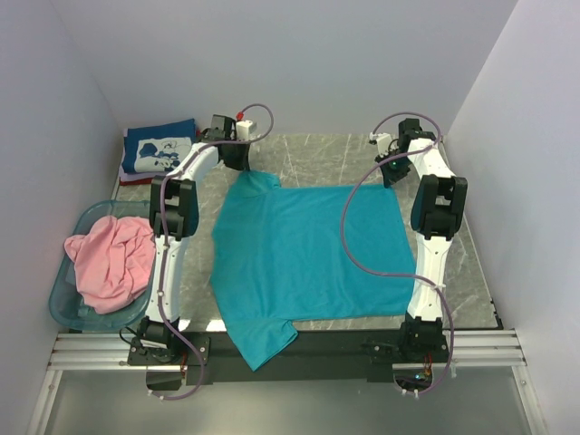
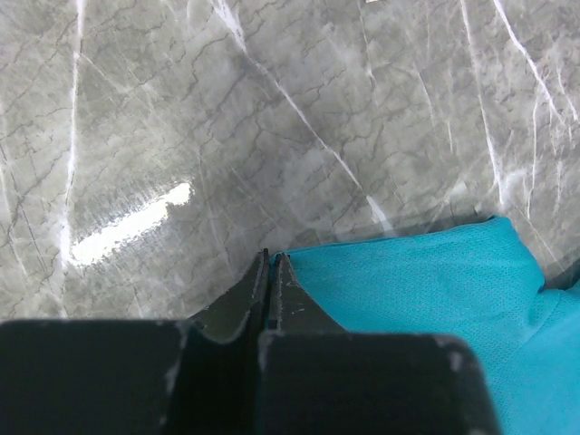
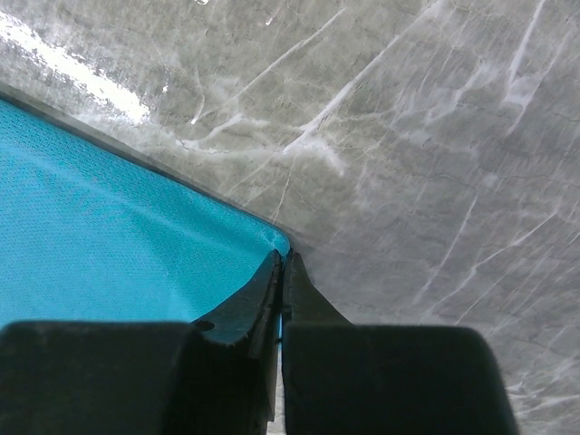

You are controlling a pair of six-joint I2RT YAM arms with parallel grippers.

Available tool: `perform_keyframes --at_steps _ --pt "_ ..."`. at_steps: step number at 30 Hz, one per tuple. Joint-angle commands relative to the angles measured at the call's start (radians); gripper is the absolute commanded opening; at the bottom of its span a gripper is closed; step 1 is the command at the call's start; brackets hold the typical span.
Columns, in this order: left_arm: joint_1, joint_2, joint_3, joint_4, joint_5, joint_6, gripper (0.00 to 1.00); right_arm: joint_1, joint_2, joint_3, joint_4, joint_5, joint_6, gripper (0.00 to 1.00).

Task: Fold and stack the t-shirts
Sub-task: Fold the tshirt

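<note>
1. The teal t-shirt (image 1: 308, 254) lies flat on the tabletop (image 1: 473, 272).
2. Your left hand (image 2: 272, 265) and right hand (image 3: 283, 265) are pinched closed on its far corners.
3. Expect light, limp cloth; corner hems grip best.

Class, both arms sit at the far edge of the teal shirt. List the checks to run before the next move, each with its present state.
1. Left fingers shut: ok.
2. Right fingers shut: ok.
3. Right fingers at the teal shirt's corner: ok.
4. Cloth actually pinched by either pair: ok.
5. Shirt wholly on the table: not ok, near sleeve overhangs the edge.
</note>
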Motion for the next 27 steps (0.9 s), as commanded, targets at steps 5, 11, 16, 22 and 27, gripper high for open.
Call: perform_keyframes --at_steps 5,11,16,22,27 --pt "0.007 -0.166 -0.078 0.039 0.032 0.020 0.00 -0.006 -0.104 -0.017 0.012 -0.005 -0.021 0.00" --pt "0.007 -0.324 -0.212 0.062 0.041 0.052 0.00 -0.008 -0.170 -0.050 0.007 -0.022 -0.039 0.00" --pt "0.005 -0.435 -0.316 0.064 0.049 0.074 0.00 -0.006 -0.216 -0.077 -0.013 -0.035 -0.056 0.00" --pt "0.004 -0.552 -0.425 0.041 0.069 0.086 0.00 -0.007 -0.285 -0.138 -0.028 -0.049 -0.076 0.00" --pt "-0.004 -0.691 -0.559 0.027 0.075 0.051 0.00 -0.006 -0.342 -0.214 -0.031 -0.064 -0.098 0.00"
